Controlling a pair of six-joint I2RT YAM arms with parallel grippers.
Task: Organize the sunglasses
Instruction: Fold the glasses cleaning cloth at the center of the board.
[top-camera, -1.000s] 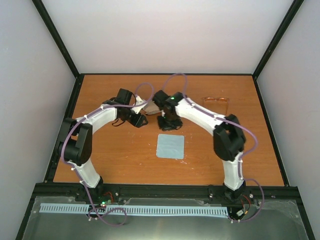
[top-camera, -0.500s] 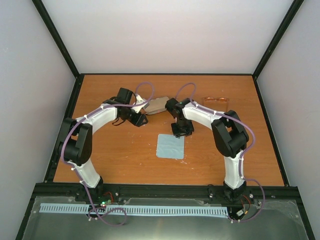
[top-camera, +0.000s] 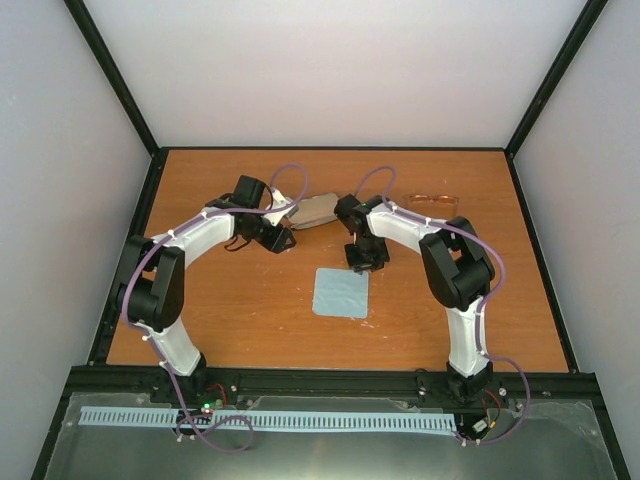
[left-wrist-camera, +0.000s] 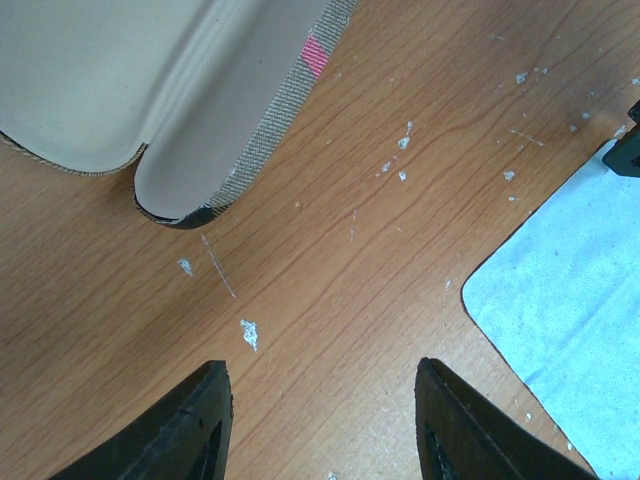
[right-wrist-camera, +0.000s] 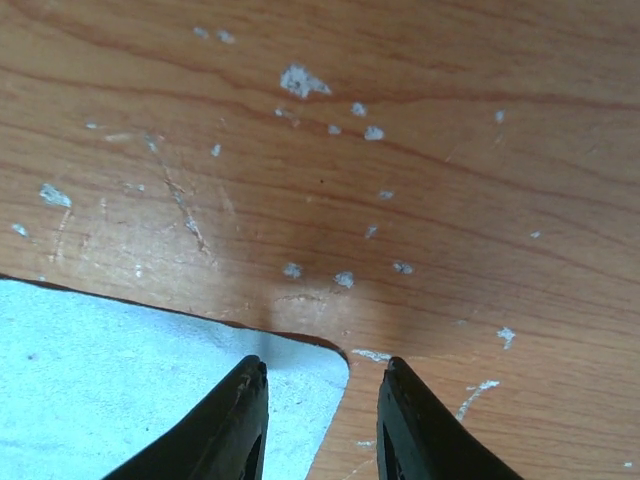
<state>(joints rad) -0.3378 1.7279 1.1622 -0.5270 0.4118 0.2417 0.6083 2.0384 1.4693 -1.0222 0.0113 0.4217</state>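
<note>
The sunglasses (top-camera: 432, 202), thin-framed with orange lenses, lie on the table at the back right, away from both grippers. The brown striped oval case (top-camera: 313, 209) lies open at the back centre; the left wrist view shows its cream inside (left-wrist-camera: 200, 110). My left gripper (top-camera: 278, 240) is open and empty, just left of and in front of the case (left-wrist-camera: 320, 400). My right gripper (top-camera: 364, 262) is open and empty, low over the far right corner of the light blue cloth (top-camera: 341, 292); the right wrist view shows that corner (right-wrist-camera: 300, 375) between its jaws (right-wrist-camera: 325, 385).
The cloth also shows at the right of the left wrist view (left-wrist-camera: 560, 320). The wooden table (top-camera: 230, 310) has black rails along its edges and white walls behind. Bare wood lies between the case and the cloth.
My right gripper has moved from beside the case down and right to the cloth's far right corner. The case now shows fully. The left arm has not moved.
</note>
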